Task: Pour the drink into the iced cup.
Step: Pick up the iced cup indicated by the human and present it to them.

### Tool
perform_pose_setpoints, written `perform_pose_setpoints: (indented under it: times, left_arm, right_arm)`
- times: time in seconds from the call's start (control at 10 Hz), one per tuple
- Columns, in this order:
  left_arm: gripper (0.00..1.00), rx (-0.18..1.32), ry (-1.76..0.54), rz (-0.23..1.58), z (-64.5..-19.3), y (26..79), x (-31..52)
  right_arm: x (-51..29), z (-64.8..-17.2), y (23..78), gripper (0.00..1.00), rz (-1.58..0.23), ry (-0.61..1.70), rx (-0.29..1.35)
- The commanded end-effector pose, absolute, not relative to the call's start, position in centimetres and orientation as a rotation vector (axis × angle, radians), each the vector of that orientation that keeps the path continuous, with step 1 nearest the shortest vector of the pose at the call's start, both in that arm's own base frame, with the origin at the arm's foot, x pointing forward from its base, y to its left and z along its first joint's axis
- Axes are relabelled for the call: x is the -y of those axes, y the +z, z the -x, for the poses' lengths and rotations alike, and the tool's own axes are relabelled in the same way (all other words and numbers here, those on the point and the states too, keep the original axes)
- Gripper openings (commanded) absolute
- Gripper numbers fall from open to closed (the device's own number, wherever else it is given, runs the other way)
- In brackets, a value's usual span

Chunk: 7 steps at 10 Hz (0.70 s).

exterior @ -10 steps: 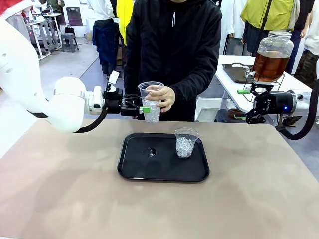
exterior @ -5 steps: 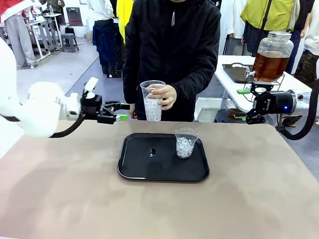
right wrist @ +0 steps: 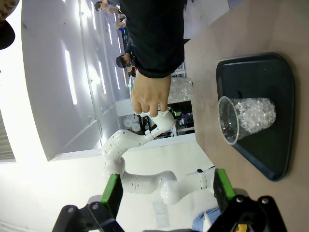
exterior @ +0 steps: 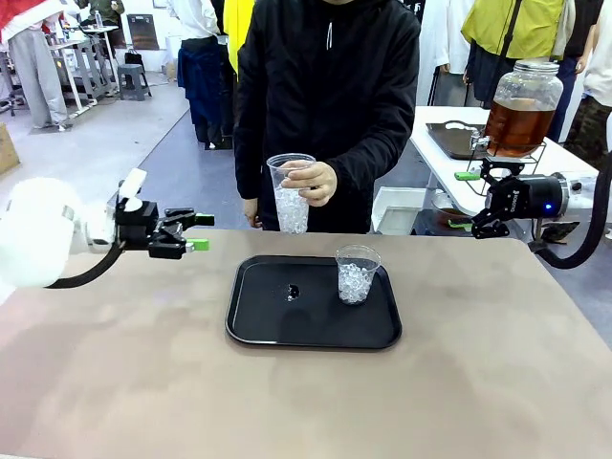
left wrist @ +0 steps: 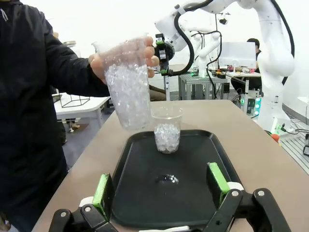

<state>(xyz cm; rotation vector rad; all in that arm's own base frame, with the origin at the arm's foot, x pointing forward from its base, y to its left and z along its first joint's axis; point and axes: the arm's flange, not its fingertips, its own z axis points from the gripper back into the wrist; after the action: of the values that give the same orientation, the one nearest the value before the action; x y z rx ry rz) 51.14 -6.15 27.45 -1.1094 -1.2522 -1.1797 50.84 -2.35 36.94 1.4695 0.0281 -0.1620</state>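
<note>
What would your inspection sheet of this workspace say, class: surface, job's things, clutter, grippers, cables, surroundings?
Surface: tan table bearing a black tray.
Job's things: iced cup upright on the tray; second iced cup in the person's hand; amber drink in a dispenser jar on a side table.
Clutter: small glistening spot on the tray.
Grippers: left gripper open, empty; right gripper open, empty, near the jar's tap.
Cables: black cable under the left wrist, another at the right.
Surroundings: person in black jacket across the table; other people behind.
</note>
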Motion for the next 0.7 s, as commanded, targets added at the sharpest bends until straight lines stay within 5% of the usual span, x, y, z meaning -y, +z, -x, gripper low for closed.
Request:
perform_pose_setpoints:
  times: [0.0,0.6]
  left_arm:
    - [1.00,1.283,-1.185,1.092,-50.0,27.1,5.1]
    - [1.00,1.252,-1.180,1.109,-51.1,27.4,6.1]
  right_arm:
    - [2.2,-50.8,37.0,1.00,-1.466,-0.165,-0.021]
    - [2.2,-50.8,37.0,1.00,-1.466,-0.165,-0.021]
